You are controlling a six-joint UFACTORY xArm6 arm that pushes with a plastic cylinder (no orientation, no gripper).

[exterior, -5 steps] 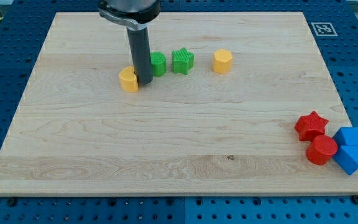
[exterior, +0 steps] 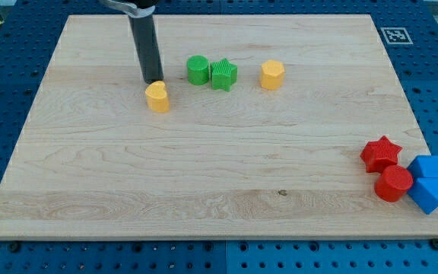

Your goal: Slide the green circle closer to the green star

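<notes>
The green circle (exterior: 198, 70) sits on the wooden board (exterior: 204, 175) in the upper middle, touching the left side of the green star (exterior: 223, 74). My tip (exterior: 153, 81) is to the left of the green circle, apart from it, just above the yellow heart-shaped block (exterior: 157, 97) and close to its top edge.
A yellow hexagon block (exterior: 272, 74) lies right of the green star. At the view's lower right stand a red star (exterior: 379, 153), a red cylinder (exterior: 393, 183) and two blue blocks (exterior: 430, 186) at the board's edge.
My tip has moved left and slightly up, away from the green circle, which is now fully uncovered and touches the star. The yellow heart stays in place.
</notes>
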